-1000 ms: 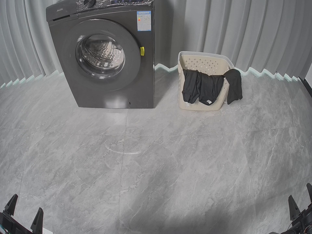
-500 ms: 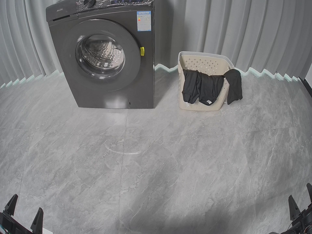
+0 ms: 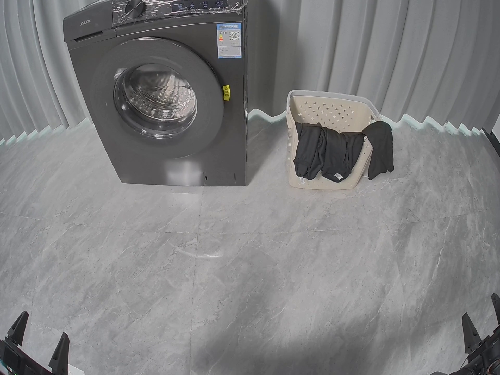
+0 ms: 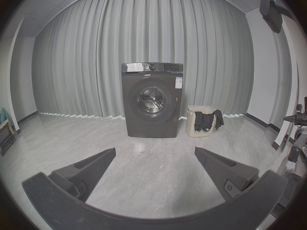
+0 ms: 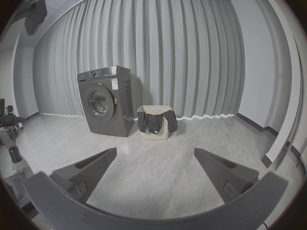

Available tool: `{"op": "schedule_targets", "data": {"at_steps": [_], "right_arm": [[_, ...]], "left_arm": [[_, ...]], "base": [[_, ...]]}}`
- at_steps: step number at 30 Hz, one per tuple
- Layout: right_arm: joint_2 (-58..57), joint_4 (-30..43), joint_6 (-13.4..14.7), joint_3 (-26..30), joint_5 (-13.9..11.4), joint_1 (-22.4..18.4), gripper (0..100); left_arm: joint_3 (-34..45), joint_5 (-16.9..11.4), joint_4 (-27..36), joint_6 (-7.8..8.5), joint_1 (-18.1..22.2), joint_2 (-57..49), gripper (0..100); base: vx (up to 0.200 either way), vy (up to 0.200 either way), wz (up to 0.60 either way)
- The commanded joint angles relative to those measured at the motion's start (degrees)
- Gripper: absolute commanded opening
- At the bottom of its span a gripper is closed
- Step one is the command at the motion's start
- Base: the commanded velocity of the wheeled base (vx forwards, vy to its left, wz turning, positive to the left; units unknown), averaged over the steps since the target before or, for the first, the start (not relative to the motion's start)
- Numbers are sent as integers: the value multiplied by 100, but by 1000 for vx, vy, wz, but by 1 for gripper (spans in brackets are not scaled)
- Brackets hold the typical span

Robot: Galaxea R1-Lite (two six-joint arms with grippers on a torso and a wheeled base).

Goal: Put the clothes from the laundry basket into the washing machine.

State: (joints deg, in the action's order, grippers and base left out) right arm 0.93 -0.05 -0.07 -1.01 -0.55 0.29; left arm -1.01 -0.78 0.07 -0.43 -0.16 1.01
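One washing machine (image 3: pixel 156 84) stood closed against the curtain (image 3: pixel 390 42), one laundry basket (image 3: pixel 333 111) just beside, dark clothes (image 3: pixel 333 152) hung over its rim, broad floor (image 3: pixel 250 266) lay before them, left gripper (image 3: pixel 43 325) and right gripper (image 3: pixel 479 307) both spread apart.

The washing machine (image 3: pixel 156 79) on the left was dark grey, with a small yellow sticker (image 3: pixel 226 92). The laundry basket (image 3: pixel 333 111) on the right was cream, with rows of tiny crosses. The clothes (image 3: pixel 333 152) were black. The floor (image 3: pixel 260 266) was pale grey with thin wavy lines. The far curtains (image 3: pixel 364 37) were light grey.
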Motion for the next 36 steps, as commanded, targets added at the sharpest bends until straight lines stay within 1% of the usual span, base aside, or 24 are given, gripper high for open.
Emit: {"op": "schedule_targets", "data": {"at_steps": [1, 10, 26, 30, 32, 34, 36], "right_arm": [[-31, -4, -1, 101, 2, 6, 100], [-31, -4, 7, 101, 2, 6, 100], [-31, -4, -1, 101, -7, 6, 100], [-31, -4, 7, 101, 2, -3, 100], [-31, -4, 7, 101, 2, -3, 100], [-31, -4, 7, 101, 2, 6, 100], [-31, -4, 7, 101, 2, 6, 100]], "left_arm": [[84, -1, 1, -1, -2, -101, 100], [84, -1, 1, 8, -2, -101, 100], [84, 8, 1, 8, -2, -101, 100], [84, 8, 10, 34, -2, -101, 100], [84, 8, 10, 25, -2, -101, 100], [84, 16, 1, -28, -2, -101, 100], [84, 16, 1, -28, -2, -101, 100]], "base": [[200, 0, 0], [200, 0, 0], [0, 0, 0], [0, 0, 0], [0, 0, 0], [0, 0, 0], [200, 0, 0]]}}
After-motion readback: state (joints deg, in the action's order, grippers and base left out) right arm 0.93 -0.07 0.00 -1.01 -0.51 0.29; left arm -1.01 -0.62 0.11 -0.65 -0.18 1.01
